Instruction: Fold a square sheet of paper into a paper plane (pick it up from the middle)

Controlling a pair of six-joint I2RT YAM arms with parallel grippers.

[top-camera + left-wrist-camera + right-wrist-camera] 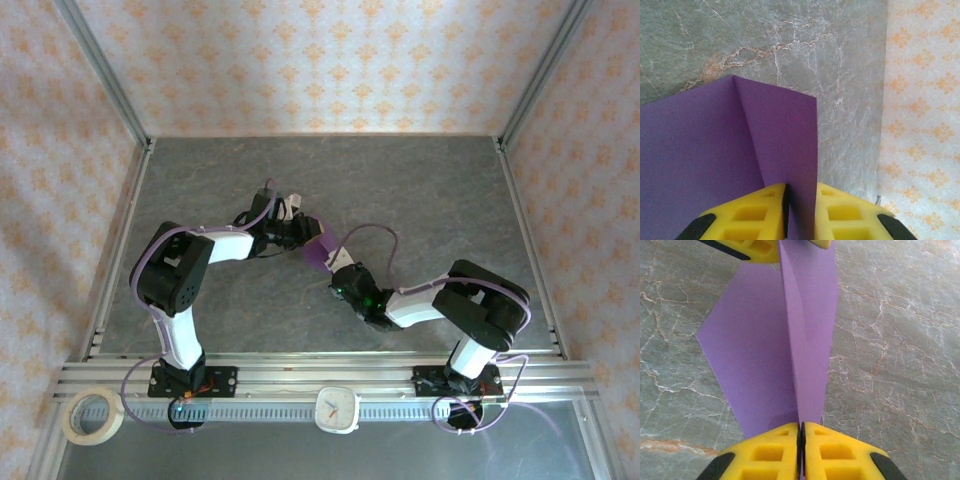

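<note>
The thin purple sheet of paper (320,252), partly folded with a sharp lengthwise crease, hangs between the two grippers over the middle of the grey marble-patterned table (400,190).

In the left wrist view, the left gripper (801,215) is closing on the sheet (700,160). A narrow band of the paper runs straight up between the yellow fingers (755,217). From there one panel stands ahead of the gripper, ending in a straight edge on its right. A broader panel spreads off to the gripper's left, and the two panels meet at a slanted crease.

In the right wrist view, the right gripper (801,450) is nearly shut on the sheet's near edge (755,350), its yellow fingers (765,457) close together with the paper thin between them. An upright strip rises directly ahead of this gripper and reaches the left gripper's yellow fingers (760,247) at the far end. A wide angular flap fans out to the left of the strip, low over the table (890,340). Whether that flap touches the surface cannot be told.

From above, the left gripper (303,235) and right gripper (338,272) face each other closely, with the paper bridging them.
</note>
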